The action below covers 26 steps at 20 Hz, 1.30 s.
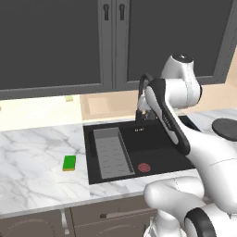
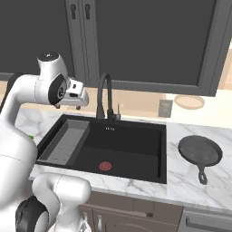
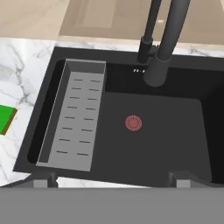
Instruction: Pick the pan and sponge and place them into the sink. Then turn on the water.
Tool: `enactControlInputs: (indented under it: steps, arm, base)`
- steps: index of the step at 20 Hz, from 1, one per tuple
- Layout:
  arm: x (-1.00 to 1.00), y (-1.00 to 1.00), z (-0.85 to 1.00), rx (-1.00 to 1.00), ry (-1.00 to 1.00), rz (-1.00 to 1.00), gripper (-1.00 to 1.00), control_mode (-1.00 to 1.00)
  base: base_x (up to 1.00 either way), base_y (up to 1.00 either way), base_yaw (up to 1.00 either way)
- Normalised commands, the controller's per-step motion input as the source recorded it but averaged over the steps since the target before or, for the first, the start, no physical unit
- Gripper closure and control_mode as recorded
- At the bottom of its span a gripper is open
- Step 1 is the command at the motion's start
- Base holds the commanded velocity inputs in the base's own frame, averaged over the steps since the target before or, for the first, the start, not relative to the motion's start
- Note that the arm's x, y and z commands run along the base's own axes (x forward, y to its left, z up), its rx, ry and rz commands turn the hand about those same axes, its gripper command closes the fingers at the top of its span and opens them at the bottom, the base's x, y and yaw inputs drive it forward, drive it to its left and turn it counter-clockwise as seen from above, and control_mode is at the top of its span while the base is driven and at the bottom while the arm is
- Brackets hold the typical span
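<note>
On the far left, the sponge (image 1: 69, 163) lies flat on the marble counter (image 1: 32, 166), just beside the left rim of the sink (image 1: 162, 143) but outside it; in my hand view its green corner (image 3: 6, 118) shows at the left edge. Inside the sink, the grey ribbed tray (image 1: 110, 152) sits along the left wall, and the red drain (image 1: 144, 167) is on the black floor to its right, towards the near side. Neither pan nor sponge is in the basin. The black faucet (image 2: 105, 97) rises from the far rim, its arch curving over the basin, and no water runs from it.

My gripper (image 3: 113, 178) hangs above the sink, up near the faucet's arch, looking down into the basin. My fingertips (image 3: 43, 179) stand wide apart with nothing between them.

To the right, the pan (image 2: 200, 152) rests on the counter well clear of the sink's right rim, its handle pointing towards the near edge.
</note>
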Motion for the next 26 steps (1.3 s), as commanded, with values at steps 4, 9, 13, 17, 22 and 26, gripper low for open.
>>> enactControlInputs:
  steps: [4, 9, 13, 17, 22, 26]
  arm:
    - [-0.12, 0.06, 0.0, 0.0, -0.04, 0.0, -1.0, -1.0]
    - [-0.02, 0.08, 0.0, 0.0, -0.01, 0.0, -1.0, -1.0]
    - [-0.01, 0.09, 0.0, 0.0, 0.0, 0.0, -1.0, -1.0]
    - [0.0, 0.16, -0.01, 0.0, 0.0, 0.0, -1.0, -1.0]
    - [0.0, 0.04, -0.04, 0.0, 0.0, -0.02, -1.0, -1.0]
    - [-0.14, 0.0, 0.0, 0.0, -0.02, -0.1, -1.0, -1.0]
  base:
    - [0.0, 0.0, 0.0]
    - [0.0, 0.0, 0.0]
    - [0.0, 0.0, 0.0]
    - [0.0, 0.0, 0.0]
    - [0.0, 0.0, 0.0]
    - [0.0, 0.0, 0.0]
